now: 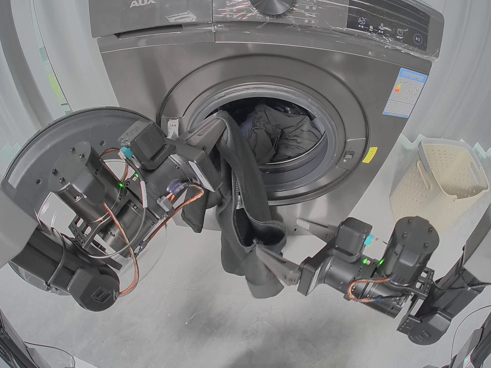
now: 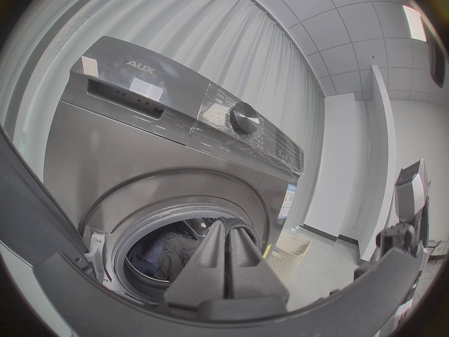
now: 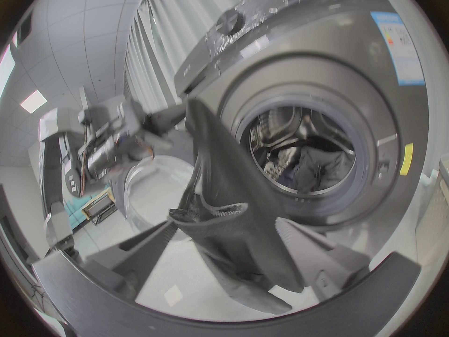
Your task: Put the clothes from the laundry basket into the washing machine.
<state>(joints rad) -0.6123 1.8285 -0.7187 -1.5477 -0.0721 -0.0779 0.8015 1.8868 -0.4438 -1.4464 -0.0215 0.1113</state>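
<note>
A dark garment (image 1: 245,200) hangs in front of the washing machine (image 1: 317,72), from the left rim of the drum opening down toward the floor. My left gripper (image 1: 219,122) is shut on its top edge at the mouth of the drum; in the left wrist view the closed gripper (image 2: 228,239) pinches black fabric (image 2: 239,224). My right gripper (image 1: 287,244) stands open lower down, with the garment's lower folds (image 3: 224,179) hanging between its spread fingers (image 3: 154,244). Dark clothes (image 1: 279,131) lie inside the drum.
The round machine door (image 1: 56,144) is swung open to the left, behind my left arm. A cream laundry basket (image 1: 450,180) leans at the machine's right side, its visible inside bare. The floor below is grey and smooth.
</note>
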